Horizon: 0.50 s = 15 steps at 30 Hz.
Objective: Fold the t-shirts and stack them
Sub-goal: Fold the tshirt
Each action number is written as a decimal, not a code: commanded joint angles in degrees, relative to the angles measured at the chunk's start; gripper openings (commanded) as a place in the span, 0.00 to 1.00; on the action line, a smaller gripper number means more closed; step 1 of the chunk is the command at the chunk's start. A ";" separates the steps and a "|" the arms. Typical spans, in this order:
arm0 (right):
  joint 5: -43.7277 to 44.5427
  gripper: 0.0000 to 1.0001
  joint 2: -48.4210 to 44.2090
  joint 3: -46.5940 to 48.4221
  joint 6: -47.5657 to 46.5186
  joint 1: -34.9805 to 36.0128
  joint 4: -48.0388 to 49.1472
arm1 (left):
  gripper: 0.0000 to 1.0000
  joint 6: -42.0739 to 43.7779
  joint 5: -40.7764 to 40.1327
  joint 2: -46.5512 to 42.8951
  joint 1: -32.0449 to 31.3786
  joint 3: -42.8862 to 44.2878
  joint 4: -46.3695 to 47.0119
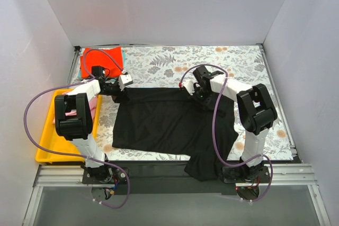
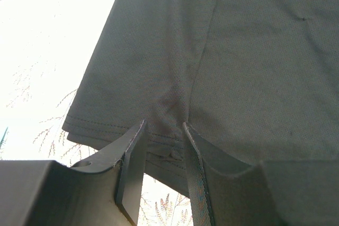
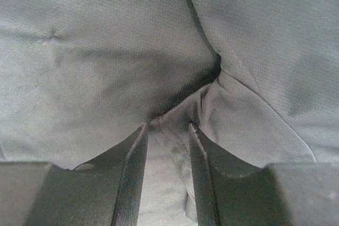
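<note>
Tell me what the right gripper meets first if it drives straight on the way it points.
The black t-shirt. Its cloth fills the right wrist view, and a puckered fold sits between the fingertips of the right gripper, probably touching them. Nothing else shows ahead; what lies under the cloth is hidden.

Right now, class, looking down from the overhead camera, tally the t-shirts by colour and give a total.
black t-shirt: 1
red-orange t-shirt: 1
teal t-shirt: 1 (only an edge shows)
pink t-shirt: 1 (partly hidden)
Total: 4
</note>
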 commanded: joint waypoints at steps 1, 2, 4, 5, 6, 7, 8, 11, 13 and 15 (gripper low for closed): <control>-0.30 0.42 0.68 -0.03 1.05 0.34 1.40 | 0.32 1.06 0.57 -1.86 -0.08 1.17 -0.03; -0.13 0.41 0.94 -0.20 1.05 0.34 1.40 | 0.32 1.06 0.57 -1.86 -0.08 1.08 -0.03; 0.05 0.38 1.12 -0.46 1.14 0.25 1.40 | 0.32 1.23 0.39 -1.95 -0.17 0.99 -0.03; 0.40 0.36 1.12 -0.55 1.14 0.25 1.49 | 0.32 1.23 0.30 -1.86 -0.17 1.08 -0.03; 0.66 0.30 1.12 -0.73 1.14 0.34 1.49 | 0.32 1.32 0.30 -1.95 -0.08 1.08 -0.03; 0.84 0.26 1.21 -0.99 1.14 0.25 1.66 | 0.32 1.24 0.39 -1.95 -0.17 1.17 -0.03; 1.02 0.22 1.12 -0.99 1.14 0.25 1.67 | 0.31 1.23 0.39 -1.86 -0.08 1.17 -0.03; 1.19 0.07 -0.02 -0.73 1.32 0.25 1.23 | 0.32 1.15 0.39 -2.04 -0.17 1.17 -0.03; 1.19 0.01 -1.60 -0.29 1.40 0.34 0.09 | 0.32 1.15 0.22 -2.21 -0.17 1.25 -0.12; 0.58 0.01 -3.35 0.59 1.41 0.25 -1.49 | 0.32 0.97 0.22 -2.48 -0.08 1.52 -0.30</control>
